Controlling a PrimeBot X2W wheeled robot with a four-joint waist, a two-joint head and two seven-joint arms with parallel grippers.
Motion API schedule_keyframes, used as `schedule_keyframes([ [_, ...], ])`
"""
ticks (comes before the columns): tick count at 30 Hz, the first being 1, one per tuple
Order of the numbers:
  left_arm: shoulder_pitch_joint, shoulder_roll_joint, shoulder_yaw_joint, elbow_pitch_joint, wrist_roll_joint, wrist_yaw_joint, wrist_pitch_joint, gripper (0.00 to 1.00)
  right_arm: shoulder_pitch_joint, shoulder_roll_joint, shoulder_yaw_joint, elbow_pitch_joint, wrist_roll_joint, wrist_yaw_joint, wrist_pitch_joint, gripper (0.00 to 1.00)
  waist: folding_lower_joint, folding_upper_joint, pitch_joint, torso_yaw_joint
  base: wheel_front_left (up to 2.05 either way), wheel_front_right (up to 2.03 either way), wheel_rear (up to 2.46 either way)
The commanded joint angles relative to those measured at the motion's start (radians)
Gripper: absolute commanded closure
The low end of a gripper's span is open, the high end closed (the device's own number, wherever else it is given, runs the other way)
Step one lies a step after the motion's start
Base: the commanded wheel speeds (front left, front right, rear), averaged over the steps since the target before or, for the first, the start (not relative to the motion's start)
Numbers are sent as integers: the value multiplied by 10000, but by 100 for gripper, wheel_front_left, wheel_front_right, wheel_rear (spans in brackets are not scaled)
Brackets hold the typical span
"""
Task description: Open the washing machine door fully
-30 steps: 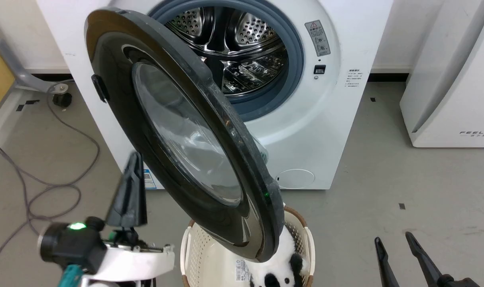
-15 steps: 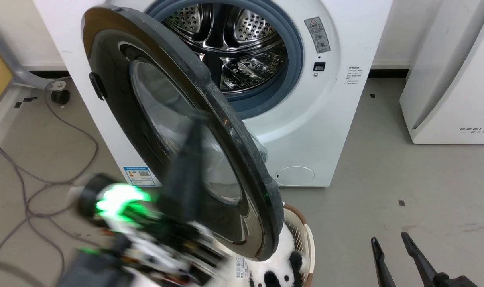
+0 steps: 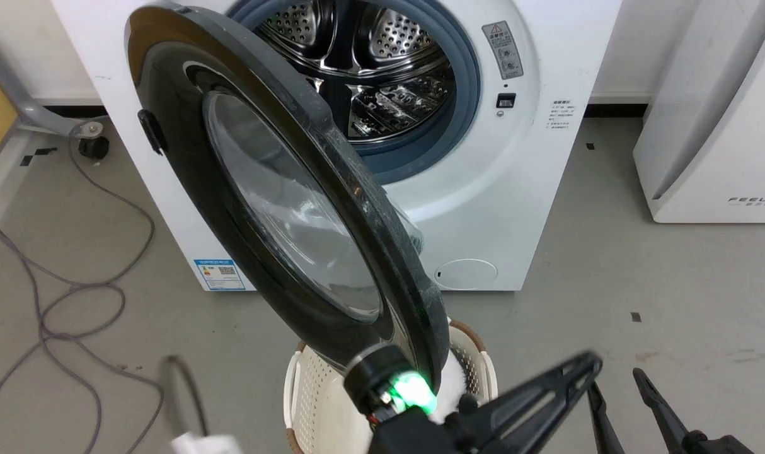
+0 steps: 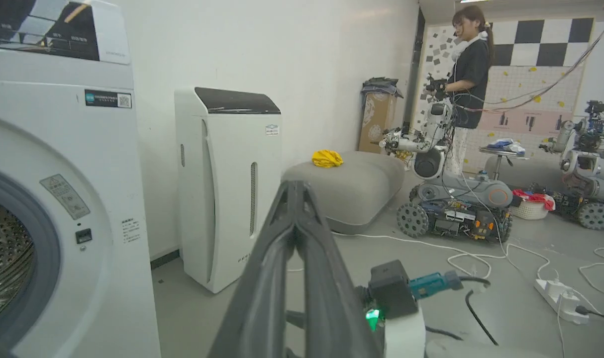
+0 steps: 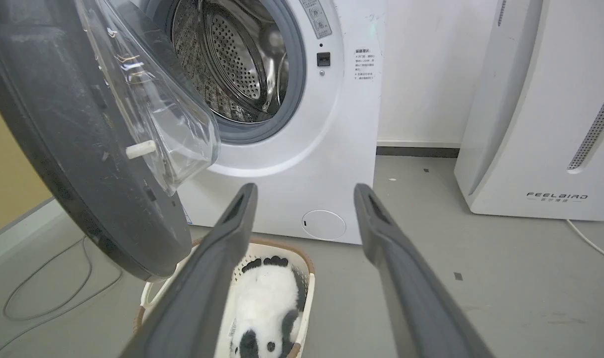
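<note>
**Q:** What is hidden or unreadable?

**A:** In the head view my left wrist covers the lower rim of the washing machine door (image 3: 275, 208). I cannot tell whether arm and door touch there. The right wrist view cuts off the door's top. There is a pale blur at the lower left of the head view that I cannot identify. The basket (image 3: 292, 391) below the door is half covered, and a panda toy (image 5: 267, 308) lies inside it.

**Q:** Door position?

**A:** It stands swung out from the washing machine (image 3: 515, 189), hinged on the head view's left. Its free edge hangs over the basket. The drum mouth is exposed.

**Q:** Arm pose?

**A:** Left gripper (image 4: 294, 191): my forearm lies low across the head view. The fingers point right, past the door's free edge and toward the white appliance (image 4: 227, 174). The two fingers are pressed together on nothing.

Right gripper (image 5: 306, 191): it sits low at the lower right of the head view. The fingers are spread wide and aimed at the machine's front panel above the basket. It is apart from the door and grips nothing.
</note>
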Motion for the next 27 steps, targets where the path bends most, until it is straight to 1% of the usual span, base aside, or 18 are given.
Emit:
schedule_keyframes([
  [1,63,111,-70,193,-76,-35,152,100,-165,32,1,15,70,8,-43,0,0,0,14,-1,0,0,0],
  [6,-62,177,-306,1396,-189,-28,648,100,-245,32,32,54,46,8,-44,0,0,0,72,-35,0,0,0],
  [11,-373,-31,-254,2886,-180,179,598,100,-287,32,90,81,65,8,-44,0,0,0,138,-150,0,0,0],
  [15,-744,-224,-133,4052,-246,496,468,100,-287,32,100,102,103,8,-44,0,0,0,185,-219,0,0,0],
  [20,-1357,-365,29,5327,-380,965,53,100,-348,32,160,132,161,8,-45,0,0,0,260,-307,0,0,0],
  [25,-1892,-410,92,5978,-641,1380,-379,100,-371,32,155,167,200,8,-45,0,0,0,335,-321,0,0,0],
  [26,-2132,-417,7,6175,-803,1554,-575,100,-373,32,174,200,251,8,-45,0,0,0,365,-300,0,0,0],
  [27,-2196,-418,-21,6226,-859,1630,-632,100,-377,32,183,210,267,8,-45,0,0,0,372,-292,0,0,0],
])
